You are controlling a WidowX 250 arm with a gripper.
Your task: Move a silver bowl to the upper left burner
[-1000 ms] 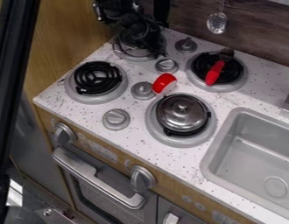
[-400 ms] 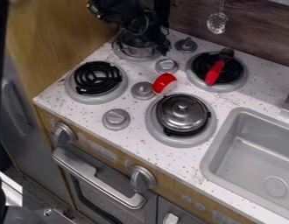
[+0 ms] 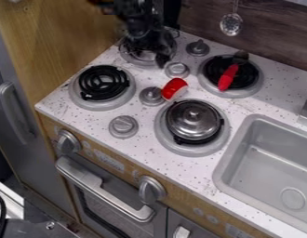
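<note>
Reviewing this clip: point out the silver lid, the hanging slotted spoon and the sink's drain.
Silver lid (image 3: pixel 193 121): camera view, its metal top, just below the knob.
Slotted spoon (image 3: pixel 230 24): camera view, middle of its bowl.
Drain (image 3: pixel 293 198): camera view, centre of its disc.

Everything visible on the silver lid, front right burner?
Silver lid: round, shallow dome, shiny, looks like metal, with a small knob at the centre. Lies knob up, about level, over the front right burner, inside its grey ring; black element shows around the lid's edge. Can't tell whether a pot sits underneath.
</note>
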